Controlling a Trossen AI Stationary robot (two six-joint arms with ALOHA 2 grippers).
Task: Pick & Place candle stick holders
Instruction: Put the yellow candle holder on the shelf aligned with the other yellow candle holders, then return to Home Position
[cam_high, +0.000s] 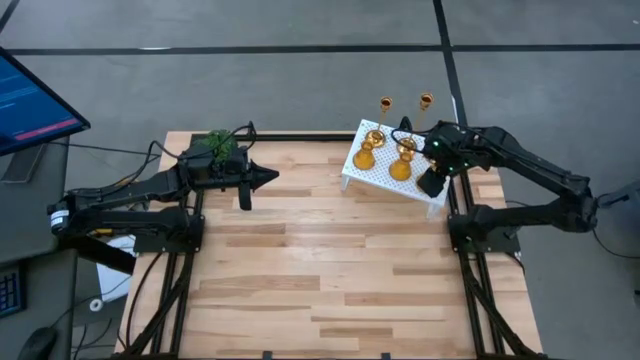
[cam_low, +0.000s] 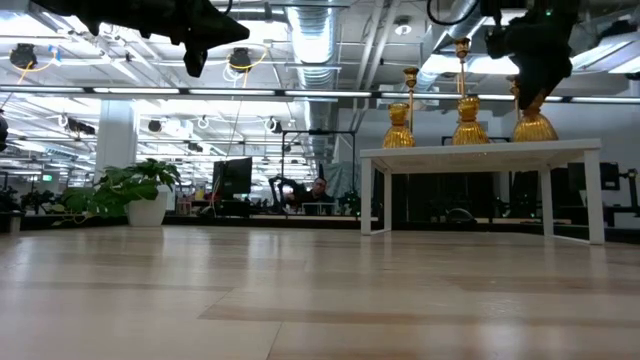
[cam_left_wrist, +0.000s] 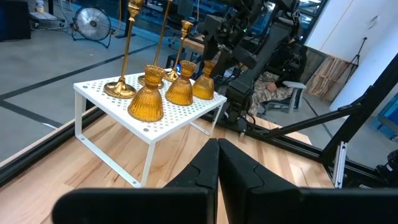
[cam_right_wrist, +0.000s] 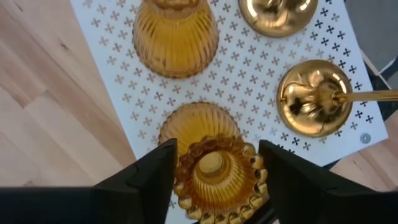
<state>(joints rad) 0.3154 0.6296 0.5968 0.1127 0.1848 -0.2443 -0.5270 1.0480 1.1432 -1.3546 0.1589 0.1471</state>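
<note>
Straddling the amber bulb holder (cam_right_wrist: 208, 165) on the white stand (cam_right_wrist: 124, 93) at two o'clock, my right gripper (cam_right_wrist: 214, 177) has fingers spread, left gripper (cam_left_wrist: 217, 165) pressed together idle; I fear knocking the neighbouring brass stick (cam_right_wrist: 311, 99) over.

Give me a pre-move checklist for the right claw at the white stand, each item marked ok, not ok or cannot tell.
1. Right claw centred over the squat ribbed amber glass holder: ok, one finger on either side of it.
2. Fingers open wide enough to clear its scalloped rim: ok, gaps show on both sides.
3. Fingers touching the glass: cannot tell.
4. Holder seated on the white perforated metal stand: ok, near its edge.
5. Neighbouring tall brass candlestick clear of the fingers: ok.
6. Left claw out of the way: ok, shut above the light wooden table, far from the stand.
</note>
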